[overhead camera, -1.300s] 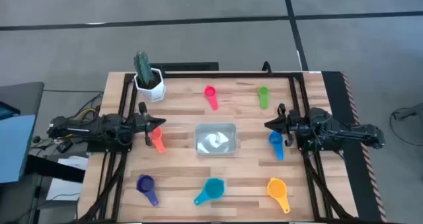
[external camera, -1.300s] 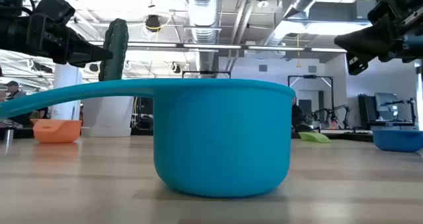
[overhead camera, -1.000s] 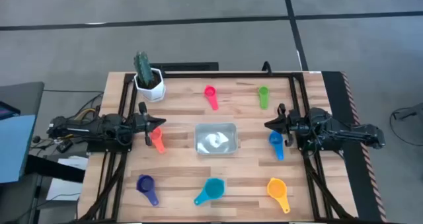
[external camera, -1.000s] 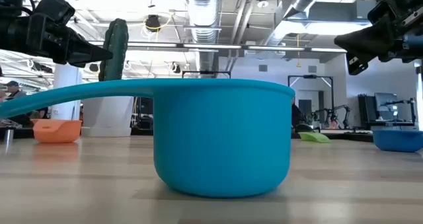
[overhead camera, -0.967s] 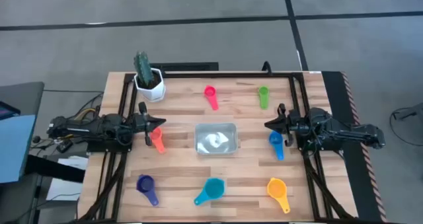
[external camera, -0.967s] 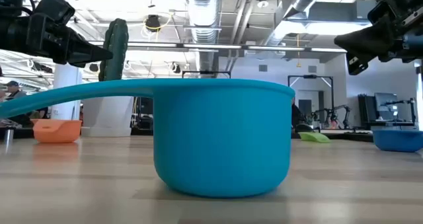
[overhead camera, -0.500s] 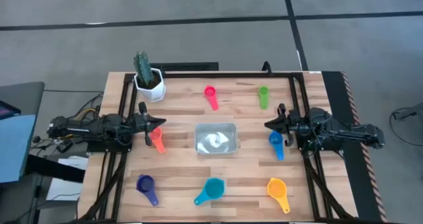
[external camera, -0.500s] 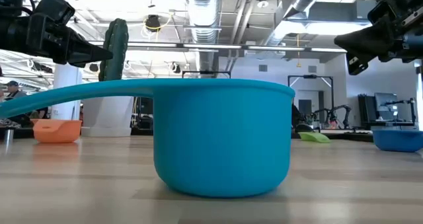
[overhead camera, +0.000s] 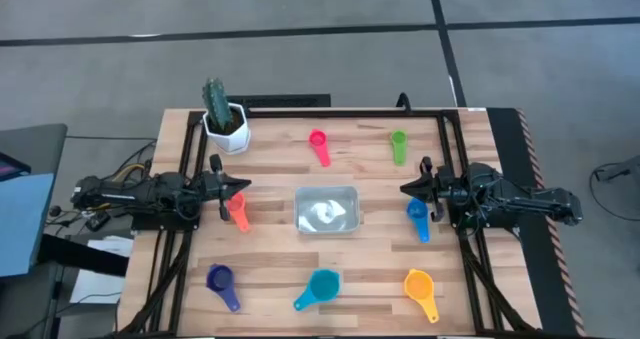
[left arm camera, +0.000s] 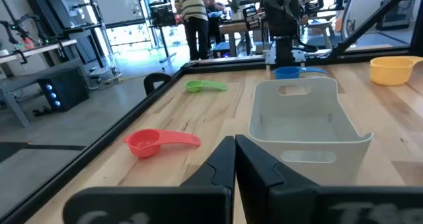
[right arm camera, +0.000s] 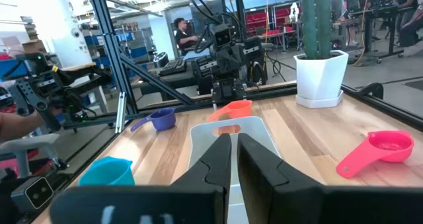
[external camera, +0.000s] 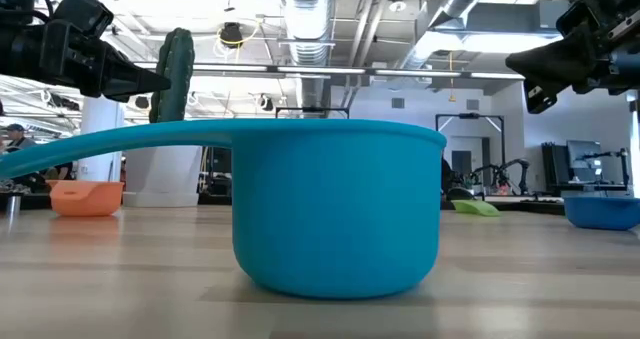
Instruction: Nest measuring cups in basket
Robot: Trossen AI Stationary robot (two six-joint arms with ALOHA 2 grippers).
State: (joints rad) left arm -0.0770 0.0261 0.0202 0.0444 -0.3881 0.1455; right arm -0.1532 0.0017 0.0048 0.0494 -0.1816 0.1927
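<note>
Seven measuring cups lie apart on the wooden table around the clear basket (overhead camera: 326, 211), most resting on their bases: pink (overhead camera: 319, 146) and green (overhead camera: 398, 146), tipped onto their handles, toward the far edge, orange-red (overhead camera: 238, 212) left of the basket, blue (overhead camera: 418, 220) right of it, and purple (overhead camera: 222, 285), teal (overhead camera: 318, 289) and yellow-orange (overhead camera: 421, 292) near the front edge. My left gripper (overhead camera: 243, 186) hovers shut above the orange-red cup, pointing at the basket. My right gripper (overhead camera: 405, 189) hovers slightly open above the blue cup, also pointing at the basket. Both touch nothing.
A white hexagonal pot with a cactus (overhead camera: 226, 119) stands at the table's far left corner. A black frame (overhead camera: 447, 129) runs along the table's sides and far edge. The teal cup (external camera: 330, 204) fills the low view. People stand in the room behind (left arm camera: 192, 19).
</note>
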